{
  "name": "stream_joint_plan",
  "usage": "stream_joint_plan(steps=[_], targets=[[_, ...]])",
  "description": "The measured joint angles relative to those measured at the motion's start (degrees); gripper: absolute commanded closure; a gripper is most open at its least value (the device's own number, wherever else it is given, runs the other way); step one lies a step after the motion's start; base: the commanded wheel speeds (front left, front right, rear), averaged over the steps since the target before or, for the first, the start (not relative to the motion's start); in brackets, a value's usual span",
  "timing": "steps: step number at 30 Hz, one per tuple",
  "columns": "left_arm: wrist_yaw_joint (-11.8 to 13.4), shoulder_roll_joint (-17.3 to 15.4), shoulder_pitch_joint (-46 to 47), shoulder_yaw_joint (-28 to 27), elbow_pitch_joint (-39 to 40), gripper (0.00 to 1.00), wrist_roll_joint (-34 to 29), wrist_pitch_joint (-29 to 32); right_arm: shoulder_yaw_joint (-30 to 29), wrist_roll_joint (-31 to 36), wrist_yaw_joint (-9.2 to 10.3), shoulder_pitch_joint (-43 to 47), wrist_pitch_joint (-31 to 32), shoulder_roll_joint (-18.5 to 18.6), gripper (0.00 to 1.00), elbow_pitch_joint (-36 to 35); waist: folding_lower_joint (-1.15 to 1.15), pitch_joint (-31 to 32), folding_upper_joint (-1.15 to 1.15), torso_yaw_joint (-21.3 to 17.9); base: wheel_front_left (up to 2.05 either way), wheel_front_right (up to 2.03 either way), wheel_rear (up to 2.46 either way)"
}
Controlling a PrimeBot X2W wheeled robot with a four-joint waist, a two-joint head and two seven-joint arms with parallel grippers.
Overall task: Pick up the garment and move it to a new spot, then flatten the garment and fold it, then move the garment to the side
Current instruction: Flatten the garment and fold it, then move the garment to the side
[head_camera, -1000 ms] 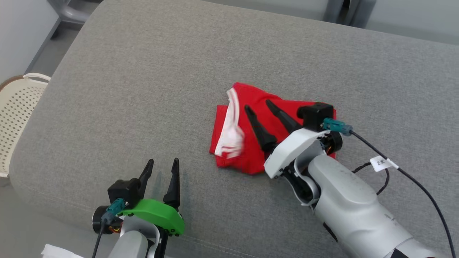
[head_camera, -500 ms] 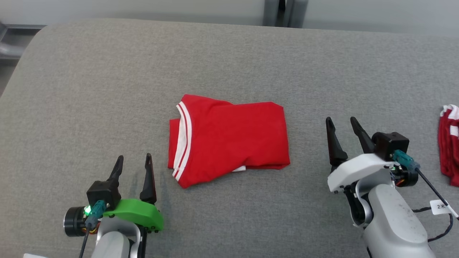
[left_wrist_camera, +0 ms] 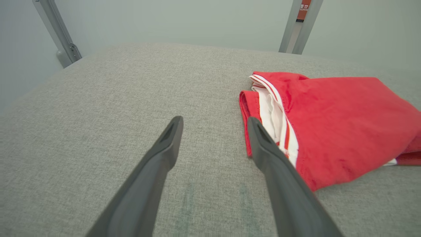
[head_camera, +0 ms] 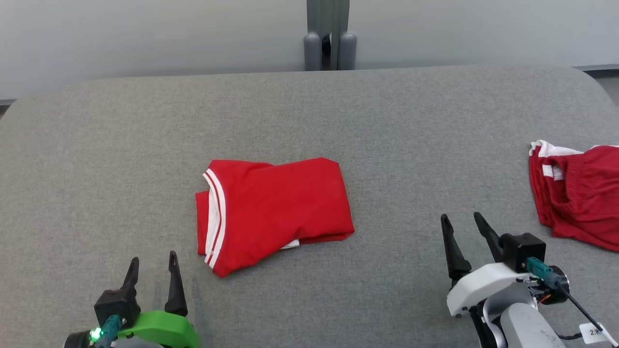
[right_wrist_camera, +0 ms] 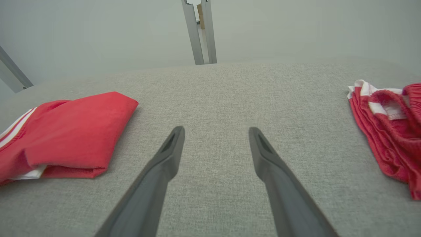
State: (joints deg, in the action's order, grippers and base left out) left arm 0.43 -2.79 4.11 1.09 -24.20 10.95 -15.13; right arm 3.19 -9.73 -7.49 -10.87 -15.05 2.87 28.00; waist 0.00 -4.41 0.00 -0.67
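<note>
A red garment (head_camera: 275, 208) with white stripes lies folded flat on the grey padded surface (head_camera: 387, 121), near the middle of the head view. My left gripper (head_camera: 152, 258) is open at the lower left, its fingers a short way from the garment's striped edge (left_wrist_camera: 279, 131). My right gripper (head_camera: 460, 217) is open at the lower right, with nothing between its fingers. In the right wrist view the folded garment (right_wrist_camera: 72, 131) lies left of the right gripper (right_wrist_camera: 216, 129). In the left wrist view the left gripper (left_wrist_camera: 214, 120) hangs just above the bare surface.
A second red garment (head_camera: 580, 193), crumpled and with white trim, lies at the right edge of the surface, to the right of my right gripper (right_wrist_camera: 384, 131). A grey wall with a metal post (head_camera: 329, 43) stands behind the surface's far edge.
The right gripper has come off the folded garment and pulled back to the lower right. The head camera has swung, bringing the second garment into view at the right.
</note>
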Motion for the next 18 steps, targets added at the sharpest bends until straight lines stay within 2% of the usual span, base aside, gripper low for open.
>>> stream_joint_plan(steps=[9, 18], targets=[[0.0, 0.0, -2.9, 0.0, 0.8, 0.0, -0.3, 0.0, 0.2, -1.4, 0.0, 2.5, 0.0, 0.0, 0.0, -0.9, 0.0, 3.5, 0.0, -0.9, 0.0, 0.0, 0.0], [-0.5, 0.0, -3.6, 1.0, 1.4, 0.0, 0.1, 0.0, 1.4, -2.3, 0.0, 3.3, 0.0, 0.0, 0.0, -1.3, 0.0, 4.0, 0.0, 0.3, 0.0, 0.0, 0.0]])
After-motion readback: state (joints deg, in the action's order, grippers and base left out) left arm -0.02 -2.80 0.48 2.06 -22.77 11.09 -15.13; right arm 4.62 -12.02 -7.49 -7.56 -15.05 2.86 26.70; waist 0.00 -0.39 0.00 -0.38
